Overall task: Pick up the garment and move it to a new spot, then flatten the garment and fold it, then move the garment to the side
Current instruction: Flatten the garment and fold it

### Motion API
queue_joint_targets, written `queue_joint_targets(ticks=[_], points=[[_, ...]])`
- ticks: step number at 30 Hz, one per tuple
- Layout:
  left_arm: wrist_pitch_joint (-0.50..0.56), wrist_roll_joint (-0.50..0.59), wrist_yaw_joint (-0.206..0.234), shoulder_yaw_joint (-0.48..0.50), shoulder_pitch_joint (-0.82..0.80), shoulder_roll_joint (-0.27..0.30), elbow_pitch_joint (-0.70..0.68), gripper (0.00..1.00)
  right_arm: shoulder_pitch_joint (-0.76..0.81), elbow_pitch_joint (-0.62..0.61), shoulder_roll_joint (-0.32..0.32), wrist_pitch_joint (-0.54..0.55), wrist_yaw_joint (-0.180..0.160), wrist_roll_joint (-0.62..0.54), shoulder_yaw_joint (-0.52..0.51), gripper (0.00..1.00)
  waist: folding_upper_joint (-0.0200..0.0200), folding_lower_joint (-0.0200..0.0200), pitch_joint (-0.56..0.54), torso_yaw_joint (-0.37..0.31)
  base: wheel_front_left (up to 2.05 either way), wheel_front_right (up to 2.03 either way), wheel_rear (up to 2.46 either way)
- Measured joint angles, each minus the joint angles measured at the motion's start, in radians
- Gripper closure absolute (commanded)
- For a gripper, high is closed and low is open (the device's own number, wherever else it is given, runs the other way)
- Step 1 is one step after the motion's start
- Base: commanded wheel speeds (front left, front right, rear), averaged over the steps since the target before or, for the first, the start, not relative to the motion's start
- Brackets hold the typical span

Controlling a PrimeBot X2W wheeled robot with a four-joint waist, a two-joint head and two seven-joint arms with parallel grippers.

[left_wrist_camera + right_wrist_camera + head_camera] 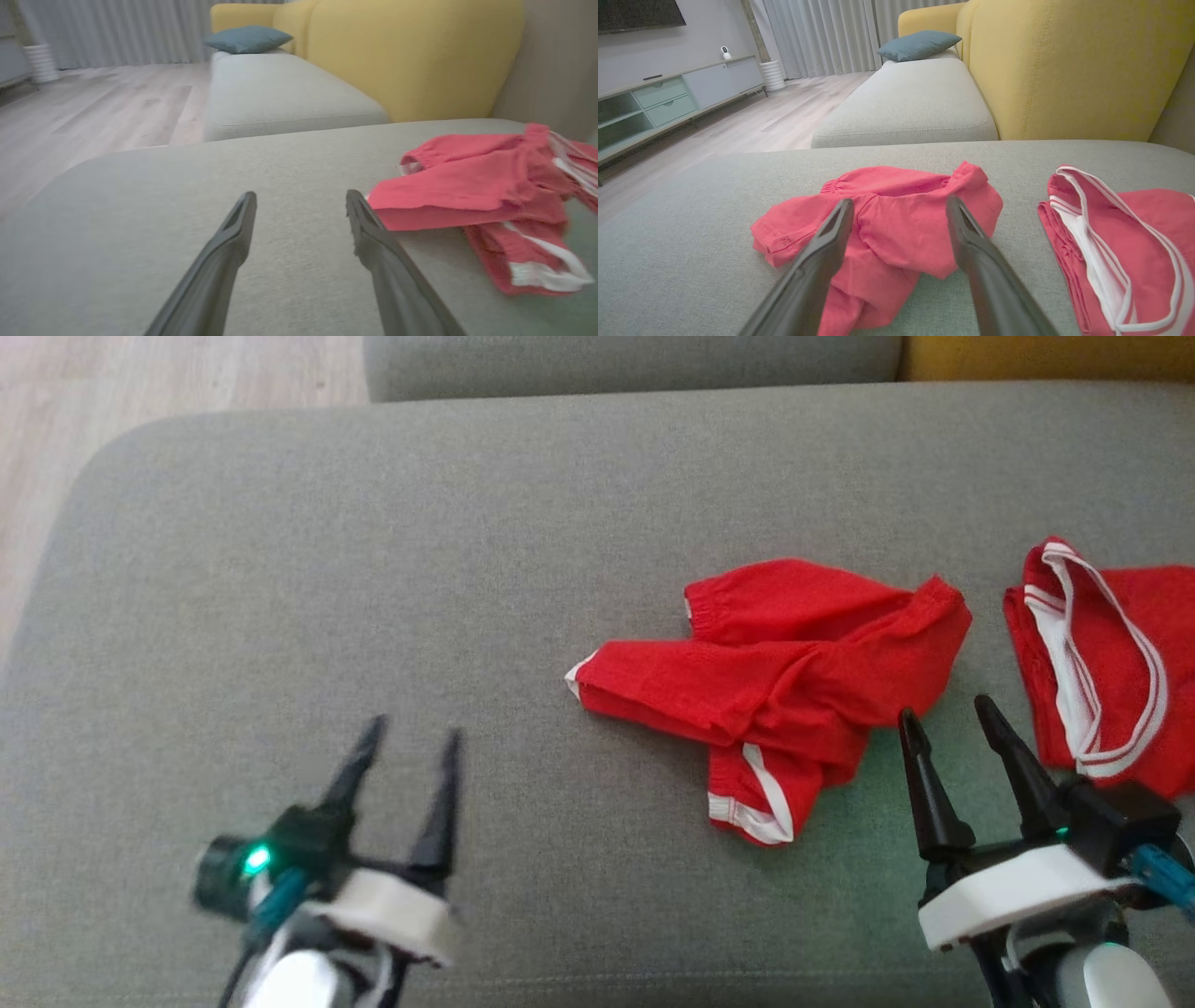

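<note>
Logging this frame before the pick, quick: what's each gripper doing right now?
Left gripper: open, empty, above the grey cushion.
Right gripper: open, empty, pointing at the crumpled red garment.

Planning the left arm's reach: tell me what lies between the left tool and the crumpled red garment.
Nothing but bare grey cushion lies between the left tool and the crumpled red garment; the head view shows it.
</note>
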Motion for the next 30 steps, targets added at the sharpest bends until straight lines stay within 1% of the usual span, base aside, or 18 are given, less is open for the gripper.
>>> queue_joint_targets(ticks=[3, 6, 9, 11, 16, 19, 25, 26, 27, 30], points=[[0.036, 0.0, -0.051, -0.066, -0.055, -0.02, 0.002, 0.0, -0.002, -0.002, 0.0, 0.003, 0.0, 0.0, 0.0, 0.0, 0.0, 0.0, 0.019, -0.005, 0.0, 0.0, 0.0], [0.083, -0.007, -0.108, -0.134, -0.111, -0.064, 0.028, 0.0, -0.013, -0.004, 0.001, 0.003, 0.0, 0.0, 0.001, 0.0, 0.0, 0.0, 0.042, -0.015, 0.0, 0.0, 0.0], [0.135, -0.03, -0.154, -0.191, -0.148, -0.105, 0.064, 0.0, -0.034, -0.005, 0.001, 0.003, 0.0, 0.0, 0.005, 0.0, 0.0, 0.0, 0.066, -0.032, 0.0, 0.0, 0.0], [0.166, -0.049, -0.181, -0.223, -0.167, -0.121, 0.092, 0.0, -0.047, -0.005, 0.001, 0.003, 0.0, 0.0, 0.007, 0.0, 0.0, 0.0, 0.082, -0.046, 0.0, 0.0, 0.0], [0.233, -0.104, -0.22, -0.289, -0.218, -0.144, 0.162, 0.0, -0.068, -0.003, 0.002, 0.002, 0.0, 0.0, 0.016, 0.0, 0.0, 0.0, 0.126, -0.086, 0.0, 0.0, 0.0], [0.245, -0.128, -0.231, -0.308, -0.246, -0.152, 0.204, 0.0, -0.081, 0.002, 0.005, 0.0, 0.0, 0.0, 0.016, 0.0, 0.0, 0.0, 0.152, -0.111, 0.0, 0.0, 0.0], [0.249, -0.178, -0.236, -0.311, -0.296, -0.158, 0.287, 0.0, -0.096, 0.018, 0.013, -0.016, 0.0, 0.003, 0.016, 0.0, 0.0, 0.0, 0.188, -0.155, 0.0, 0.0, 0.0], [0.249, -0.188, -0.24, -0.313, -0.301, -0.158, 0.294, 0.53, -0.099, 0.019, 0.014, -0.017, 0.0, 0.003, 0.016, 0.0, 0.0, 0.0, 0.191, -0.16, 0.0, 0.0, 0.0], [0.247, -0.2, -0.241, -0.313, -0.303, -0.159, 0.297, 1.0, -0.099, 0.02, 0.016, -0.018, 0.0, 0.005, 0.016, 0.0, 0.0, 0.0, 0.193, -0.164, 0.0, 0.0, 0.0], [0.223, -0.209, -0.238, -0.307, -0.305, -0.161, 0.313, 1.0, -0.099, 0.03, 0.019, -0.025, 0.0, 0.013, 0.015, 0.0, 0.0, 0.0, 0.19, -0.168, 0.0, 0.0, 0.0]])
